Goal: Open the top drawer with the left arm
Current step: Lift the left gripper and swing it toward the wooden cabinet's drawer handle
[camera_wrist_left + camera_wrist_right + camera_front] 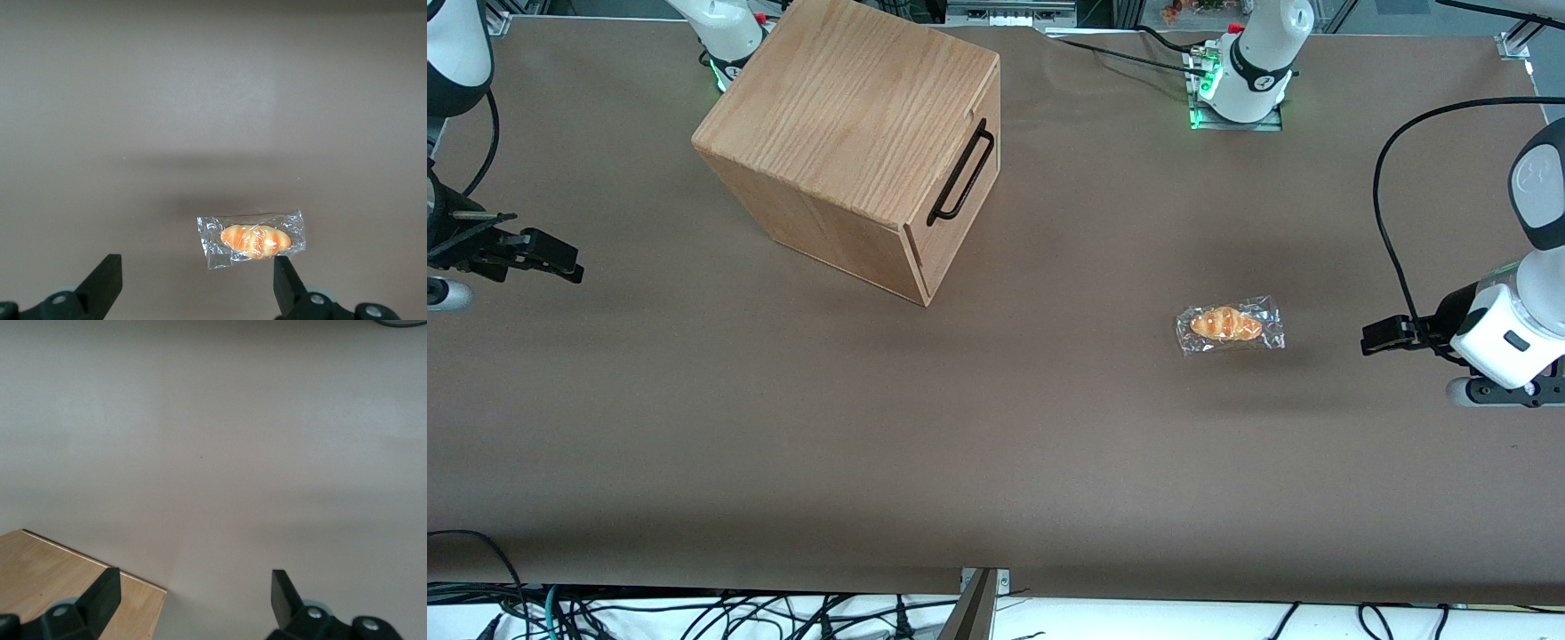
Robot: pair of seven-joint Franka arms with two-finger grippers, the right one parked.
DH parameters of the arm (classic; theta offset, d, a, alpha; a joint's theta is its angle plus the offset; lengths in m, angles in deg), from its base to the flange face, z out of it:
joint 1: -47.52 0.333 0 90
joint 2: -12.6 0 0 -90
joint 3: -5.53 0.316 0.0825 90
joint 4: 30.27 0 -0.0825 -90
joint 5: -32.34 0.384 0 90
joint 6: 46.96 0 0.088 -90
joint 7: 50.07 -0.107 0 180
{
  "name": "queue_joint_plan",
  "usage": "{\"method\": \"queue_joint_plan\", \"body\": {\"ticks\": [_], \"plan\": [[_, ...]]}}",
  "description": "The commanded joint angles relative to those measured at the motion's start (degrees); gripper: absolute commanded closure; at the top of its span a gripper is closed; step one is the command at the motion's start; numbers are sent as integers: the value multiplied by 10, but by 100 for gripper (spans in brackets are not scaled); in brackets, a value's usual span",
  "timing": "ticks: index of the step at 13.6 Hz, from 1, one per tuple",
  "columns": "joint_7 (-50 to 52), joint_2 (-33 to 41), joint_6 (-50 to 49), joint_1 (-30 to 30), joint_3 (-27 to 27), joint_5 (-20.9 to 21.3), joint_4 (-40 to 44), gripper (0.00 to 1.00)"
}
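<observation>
The light oak cabinet (845,133) stands on the brown table toward the parked arm's end. Its top drawer (989,102) looks pushed in flush, and the long black bar handle (960,173) across the drawer's front faces the working arm's end. My left arm (1516,311) hovers at its own end of the table, well apart from the cabinet. Its gripper (1380,336) (197,270) is open, with nothing between the fingers. The cabinet does not show in the left wrist view.
A bread roll in a clear plastic wrapper (1230,325) (252,240) lies on the table between the gripper and the cabinet, well below the fingertips (285,273). The brown table top (996,427) stretches toward the front camera.
</observation>
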Motion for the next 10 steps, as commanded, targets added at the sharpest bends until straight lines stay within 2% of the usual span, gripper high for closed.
{"method": "queue_joint_plan", "body": {"ticks": [1,4,10], "plan": [[8,10,-4,0,-4,10,-5,0],[9,10,-4,-8,-7,6,-6,0],[10,9,-4,-15,-69,3,-5,0]]}}
